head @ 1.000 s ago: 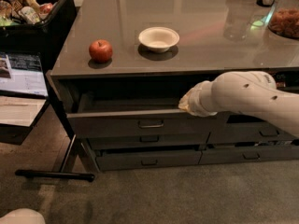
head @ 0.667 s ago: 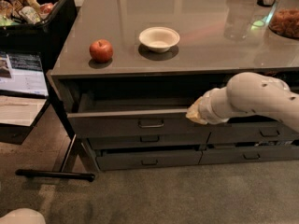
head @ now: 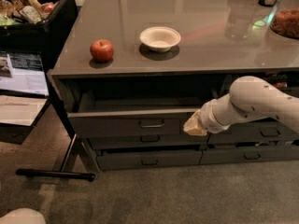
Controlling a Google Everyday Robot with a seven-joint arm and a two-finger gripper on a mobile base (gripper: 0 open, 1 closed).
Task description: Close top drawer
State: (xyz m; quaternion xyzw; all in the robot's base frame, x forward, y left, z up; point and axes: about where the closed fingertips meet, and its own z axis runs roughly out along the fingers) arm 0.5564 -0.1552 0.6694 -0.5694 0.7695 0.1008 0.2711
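The top drawer [head: 126, 123] on the left side of the counter stands pulled out a little, its dark grey front panel carrying a small metal loop handle [head: 152, 124]. Its interior shows as a dark gap above the front edge. My gripper [head: 194, 126] comes in from the right on a white arm [head: 254, 104] and sits at the right end of the drawer front, against or just in front of the panel.
On the grey counter [head: 187, 27] sit a red apple [head: 102, 50] and a white bowl [head: 160, 38]. Lower drawers [head: 149, 160] lie beneath. A black bin with snacks [head: 28, 13] and a stand [head: 56, 174] are at left. Carpet floor lies in front.
My arm and gripper have shifted mainly down along the drawer front. The drawer looks about as far out as before.
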